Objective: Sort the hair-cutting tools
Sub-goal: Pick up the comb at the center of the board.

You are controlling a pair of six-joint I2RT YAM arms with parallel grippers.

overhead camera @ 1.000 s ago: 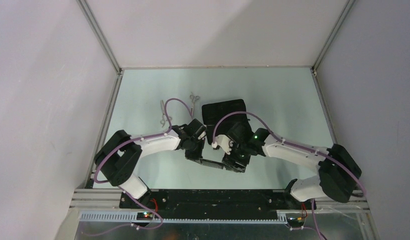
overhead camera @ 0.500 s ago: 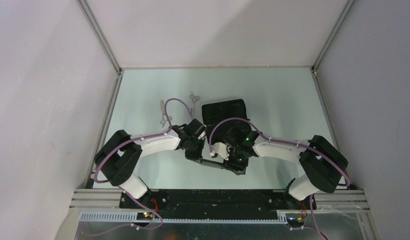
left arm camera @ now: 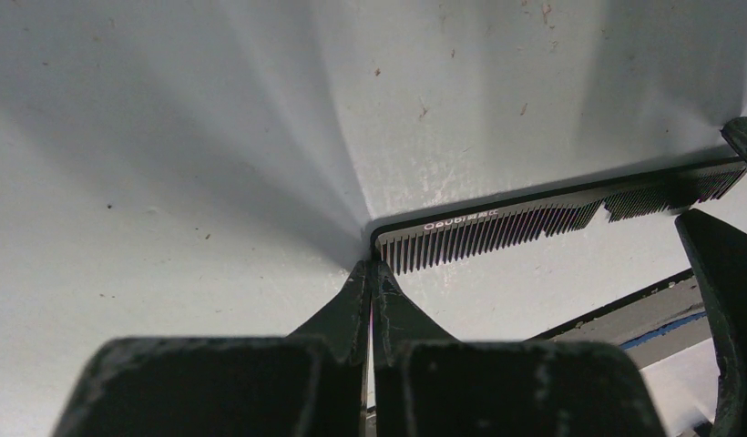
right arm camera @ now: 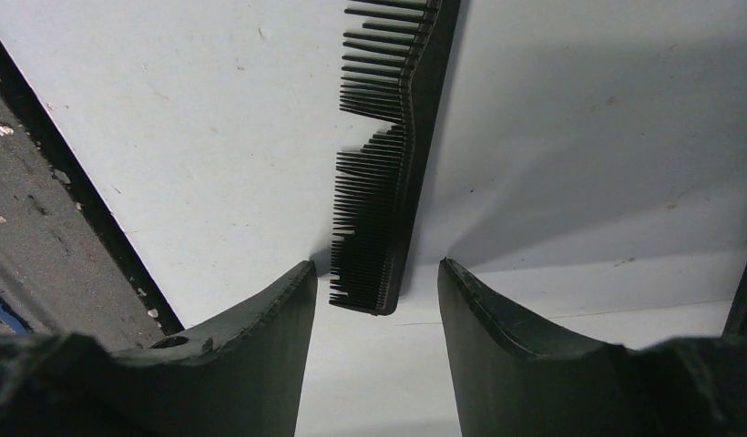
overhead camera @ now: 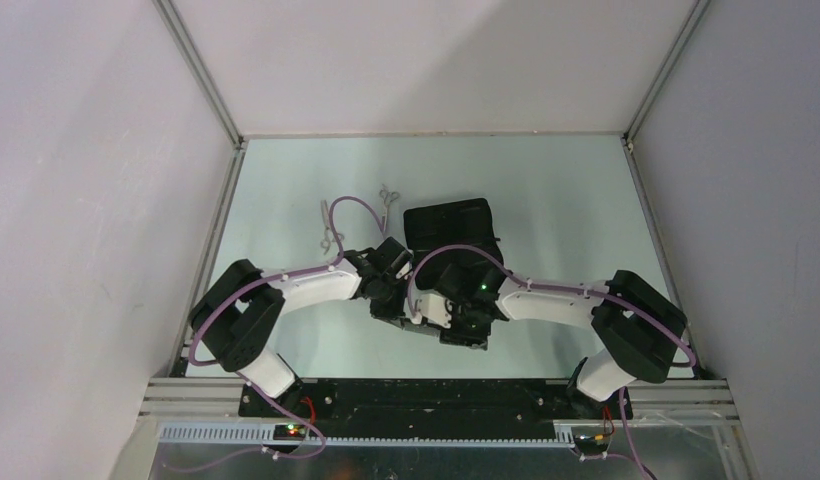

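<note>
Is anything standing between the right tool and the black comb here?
Nothing visible does. The right tool is open, its fingers straddling one end of the comb, with no object in the gap. The left tool, shut, sits at the comb's opposite end, outside that gap.

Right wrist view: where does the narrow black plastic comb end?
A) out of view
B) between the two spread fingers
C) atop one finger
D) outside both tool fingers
B: the narrow black plastic comb ends in the gap of the right tool, its fingers spread on either side.
</note>
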